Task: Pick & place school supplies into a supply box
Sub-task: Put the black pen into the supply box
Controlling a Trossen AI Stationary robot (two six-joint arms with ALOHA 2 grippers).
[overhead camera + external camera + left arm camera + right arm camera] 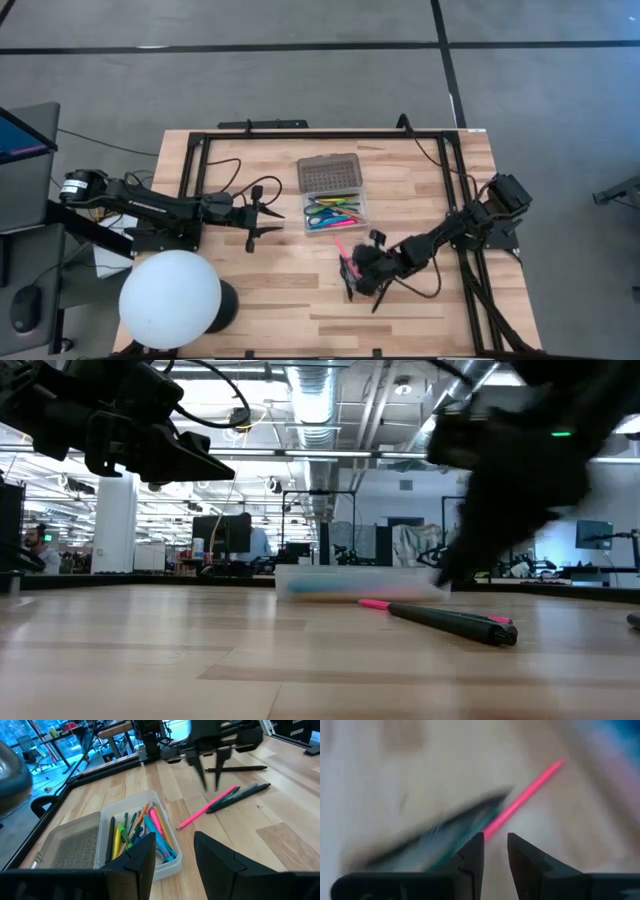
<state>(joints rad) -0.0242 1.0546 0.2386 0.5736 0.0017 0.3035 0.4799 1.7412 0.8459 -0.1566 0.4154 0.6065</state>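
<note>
The supply box (334,214) lies open at mid-table, its grid lid (328,173) folded back toward the far edge. Its tray (167,865) holds several coloured pens, pencils and blue-handled scissors. A pink pencil (207,807) and two dark markers (239,794) lie flat on the table just near of the box, and a black pen (235,768) lies farther on. My right gripper (495,851) hovers open over the markers and the pencil, fingers pointing down. My left gripper (172,852) hangs open above the table, left of the box.
A large white sphere (170,299) on a dark base stands at the table's near left corner. A black frame (320,136) runs along the far and side edges. Bare wood (270,290) lies between the sphere and the right gripper.
</note>
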